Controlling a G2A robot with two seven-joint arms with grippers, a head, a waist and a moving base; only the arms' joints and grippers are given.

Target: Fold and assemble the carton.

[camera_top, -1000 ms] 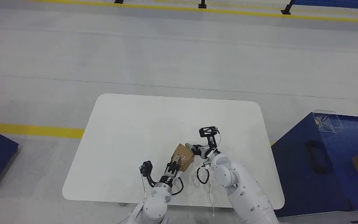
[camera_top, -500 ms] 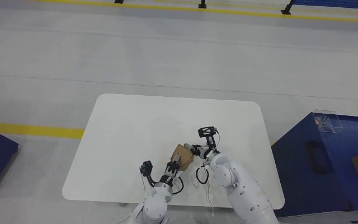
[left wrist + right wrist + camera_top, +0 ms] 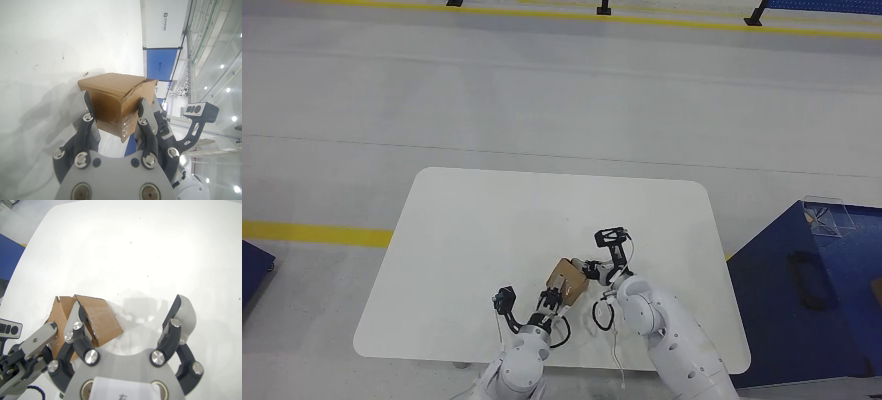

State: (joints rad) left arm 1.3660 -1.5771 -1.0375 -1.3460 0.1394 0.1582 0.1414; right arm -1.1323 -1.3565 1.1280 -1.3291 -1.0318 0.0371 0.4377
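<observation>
Carton [image 3: 113, 85] clamped in left tool [image 3: 114, 98] (right tool [image 3: 129, 303] spread beside).

Carton [image 3: 567, 277] on the near part of the table [image 3: 492, 220], with the left gripper [image 3: 553, 296] on its near side and the right gripper [image 3: 592, 270] on its right.
The carton stands close to the table's near edge, a little right of the middle. The left gripper's jaws sit on either side of the carton's near-left corner, touching it. One jaw of the right gripper lies against the carton's right side, and the other is well apart over bare table farther right. On the floor, a stripe [image 3: 312, 233] runs off left of the table, a second stripe [image 3: 542, 12] crosses far behind it, and a floor unit [image 3: 812, 290] stands right of the table.
</observation>
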